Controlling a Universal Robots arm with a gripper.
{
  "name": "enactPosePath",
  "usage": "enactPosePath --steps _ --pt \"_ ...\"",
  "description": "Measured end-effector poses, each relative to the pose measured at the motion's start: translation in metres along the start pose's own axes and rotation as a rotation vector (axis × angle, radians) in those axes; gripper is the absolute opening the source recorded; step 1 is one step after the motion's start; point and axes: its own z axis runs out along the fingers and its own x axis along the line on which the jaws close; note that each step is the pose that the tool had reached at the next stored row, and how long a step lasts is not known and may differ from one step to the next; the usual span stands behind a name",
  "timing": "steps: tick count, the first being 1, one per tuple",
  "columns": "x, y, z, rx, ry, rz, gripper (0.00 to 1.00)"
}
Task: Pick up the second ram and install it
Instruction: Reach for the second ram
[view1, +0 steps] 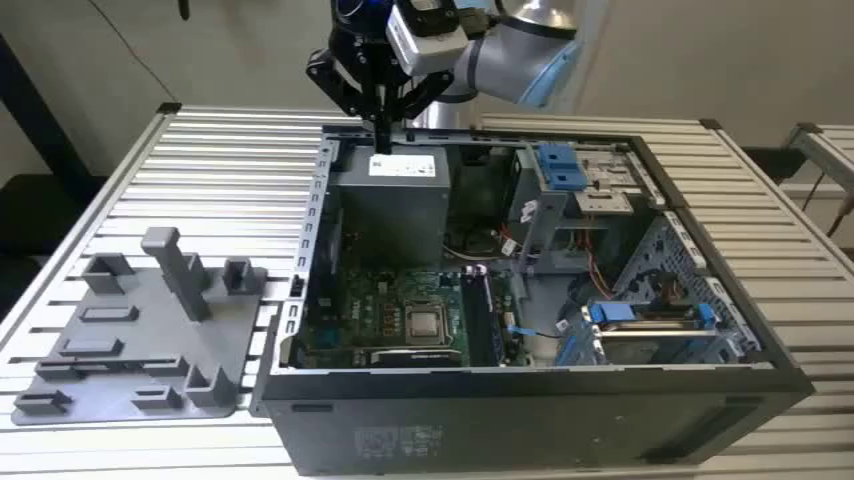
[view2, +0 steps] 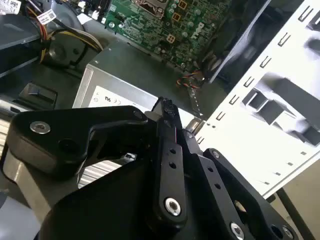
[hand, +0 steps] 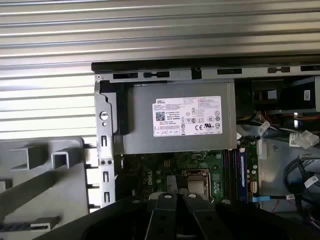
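Open computer case (view1: 534, 410) is pictured lying on its side on a table (view1: 227, 150) built of pale, ribbed metal slats, the ridges running across the top. Just beside the case, on the exterior view's left, a grey moulded tray (view1: 134, 345) of posts and pockets is laid flat on the same slats. A plain pale wall (view1: 227, 50) is seen behind the table, and the corner of a further slatted surface (view1: 830, 150) is caught at the exterior view's right edge.

The arm (view1: 527, 45) is held over the far end of the case, with the gripper (view1: 383, 145) pointed down above the grey power supply (view1: 394, 200) and apart from it. The claw's fingers are seen pressed together in both wrist views, and nothing is seen held between them.

The green motherboard (view1: 387, 305) is exposed in the floor of the case. The second ram (hand: 243, 170) is taken to be the narrow blue strip standing on edge among the long slots beside the processor socket (hand: 197, 182). Whether it is fully seated cannot be told.
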Motion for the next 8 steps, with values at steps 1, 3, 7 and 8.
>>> enactPosePath --steps 1,3,7,8 --pt "0.0 0.0 0.0 0.0 0.0 0.0 0.11" --pt "0.0 0.0 0.0 0.0 0.0 0.0 0.11" --pt "0.0 0.0 0.0 0.0 0.0 0.0 0.11" --pt "0.0 0.0 0.0 0.0 0.0 0.0 0.11"
